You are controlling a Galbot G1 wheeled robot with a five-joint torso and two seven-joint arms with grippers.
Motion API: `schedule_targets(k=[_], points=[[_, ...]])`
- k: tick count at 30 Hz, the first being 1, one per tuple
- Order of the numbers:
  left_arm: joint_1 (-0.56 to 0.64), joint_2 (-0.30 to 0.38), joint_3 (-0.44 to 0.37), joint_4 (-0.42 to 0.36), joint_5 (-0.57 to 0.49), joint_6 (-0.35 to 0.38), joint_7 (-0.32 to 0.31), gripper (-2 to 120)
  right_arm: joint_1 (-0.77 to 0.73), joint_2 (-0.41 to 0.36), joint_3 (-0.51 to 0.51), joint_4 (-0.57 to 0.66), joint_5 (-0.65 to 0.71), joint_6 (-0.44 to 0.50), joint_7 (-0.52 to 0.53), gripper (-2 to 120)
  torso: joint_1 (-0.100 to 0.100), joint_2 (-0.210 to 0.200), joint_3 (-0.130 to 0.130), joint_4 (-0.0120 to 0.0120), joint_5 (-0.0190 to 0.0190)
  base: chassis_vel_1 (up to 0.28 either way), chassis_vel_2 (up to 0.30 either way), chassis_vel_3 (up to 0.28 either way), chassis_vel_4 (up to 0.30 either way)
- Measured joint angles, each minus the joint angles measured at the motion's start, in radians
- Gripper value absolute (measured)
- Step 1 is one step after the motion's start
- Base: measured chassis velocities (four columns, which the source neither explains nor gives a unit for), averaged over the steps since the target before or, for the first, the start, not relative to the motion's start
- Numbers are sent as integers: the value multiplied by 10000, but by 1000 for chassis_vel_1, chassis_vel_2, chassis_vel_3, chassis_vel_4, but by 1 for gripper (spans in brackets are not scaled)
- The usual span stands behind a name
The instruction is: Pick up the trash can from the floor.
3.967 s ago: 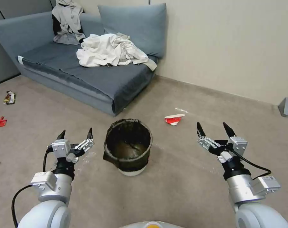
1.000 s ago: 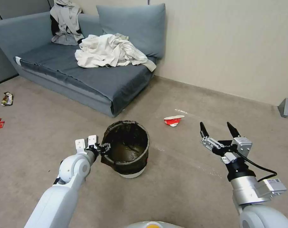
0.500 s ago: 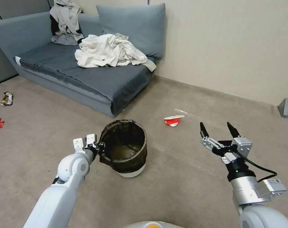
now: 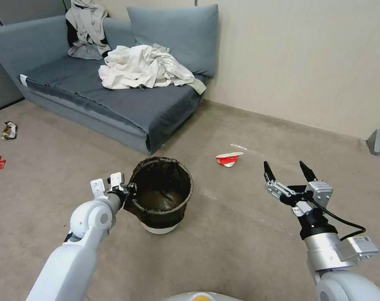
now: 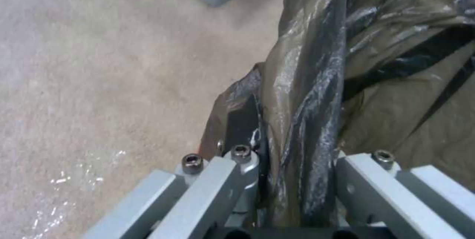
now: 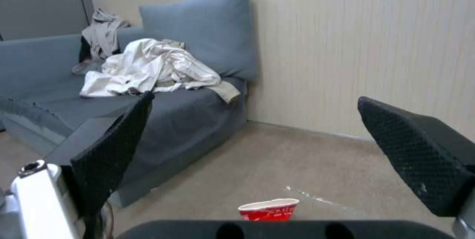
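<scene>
Gripping the small round white bag-lined trash can by its rim, the left tool stays clamped (thin liner might slip); right tool hangs apart.

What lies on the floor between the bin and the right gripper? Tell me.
In the head view, only bare floor with faint white scuff marks separates the bin from the open right gripper. The crushed red-and-white cup sits farther back, off that line.
</scene>
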Motion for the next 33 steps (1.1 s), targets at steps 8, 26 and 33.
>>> schedule_targets(k=[8,26,33], points=[[486,157,-593,-1140,-762,34,-121,5,-29,2,-10,73,-9,6,-3,100,0,0,0,0,0,0,0,0,0],[1167,303,-1148,-2245,-1095,58,-220,5,-137,12,-40,232,-4,67,-18,100,0,0,0,0,0,0,0,0,0],[1275,213,-1178,-2509,-1174,58,-240,5,-154,-18,-26,259,13,85,-18,100,1,0,0,0,0,0,0,0,0]])
